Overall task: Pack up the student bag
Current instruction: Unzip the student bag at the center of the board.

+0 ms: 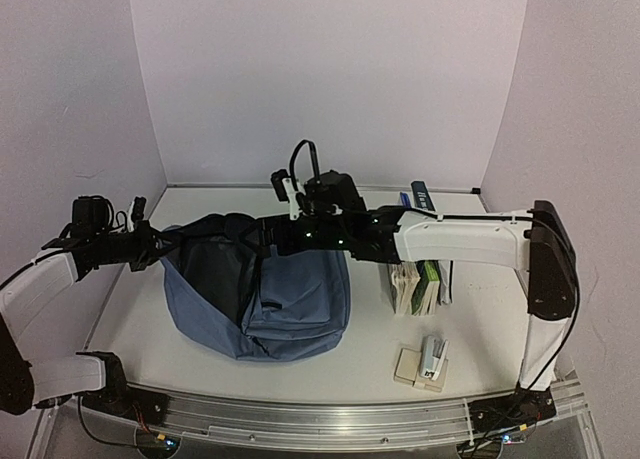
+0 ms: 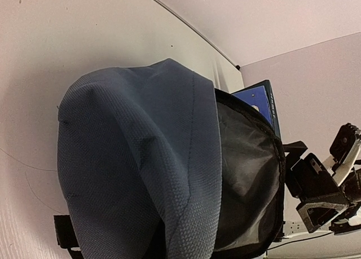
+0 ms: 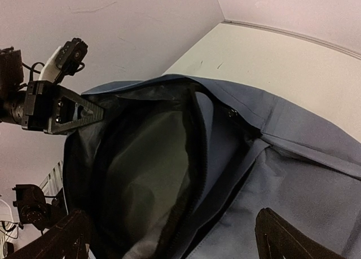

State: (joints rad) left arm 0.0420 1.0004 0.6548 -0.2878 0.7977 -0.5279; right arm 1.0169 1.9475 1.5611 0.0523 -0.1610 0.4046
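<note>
The slate-blue student bag lies on the table left of centre, its main compartment gaping open with dark lining showing. My left gripper is at the bag's left rim, and the fabric drapes over its jaws and hides them; it appears shut on the rim, holding it up. My right gripper hovers over the opening with its fingers spread wide, open and empty. The right wrist view shows the left gripper at the far rim.
A row of upright books stands right of the bag. A blue book lies behind them and also shows in the left wrist view. A stapler rests on a pale pad near the front right. Walls enclose three sides.
</note>
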